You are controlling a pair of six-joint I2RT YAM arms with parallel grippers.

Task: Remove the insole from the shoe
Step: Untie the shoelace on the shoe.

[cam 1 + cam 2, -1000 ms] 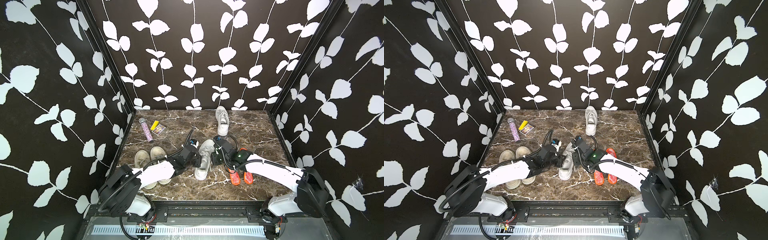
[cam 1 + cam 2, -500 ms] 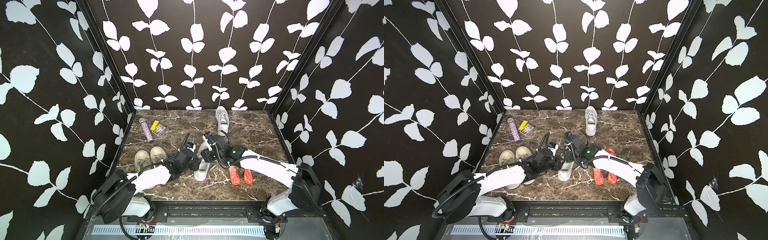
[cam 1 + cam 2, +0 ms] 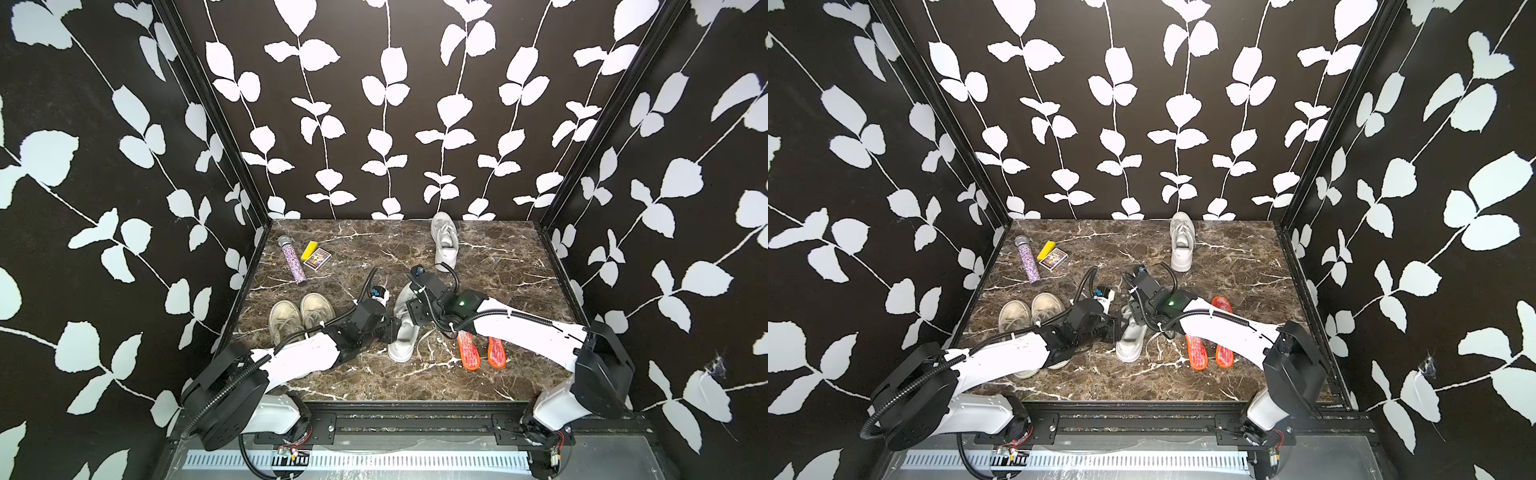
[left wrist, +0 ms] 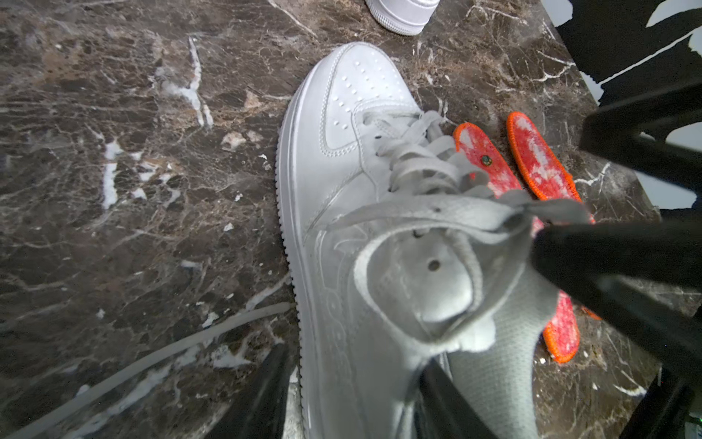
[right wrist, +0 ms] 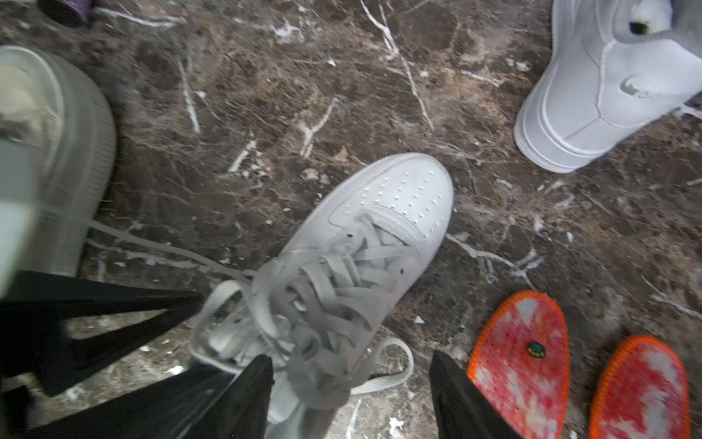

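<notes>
A white lace-up shoe [image 3: 402, 338] [image 3: 1128, 338] lies mid-table in both top views, toe toward the back. My left gripper [image 4: 355, 357] [image 3: 390, 328] is open and straddles the shoe's left side wall at the collar. One finger [image 4: 266, 395] is outside by the sole. My right gripper [image 5: 351, 357] [image 3: 412, 311] is open over the tongue and loose laces [image 5: 323, 296]. Grey mesh [image 4: 494, 365] shows inside the opening; I cannot tell whether it is the insole. Two red, orange-rimmed insoles [image 3: 468, 353] [image 3: 496, 352] lie on the table right of the shoe.
A second white shoe [image 3: 444, 243] stands at the back. A beige pair [image 3: 301, 313] sits at the left, partly under my left arm. A glitter tube [image 3: 293, 259] and a small card box [image 3: 318, 259] lie back left. Patterned walls enclose three sides.
Both grippers have opened wider. The right gripper has swung left from beside the shoe to over its tongue and laces. The left gripper has shifted slightly along the shoe's side.
</notes>
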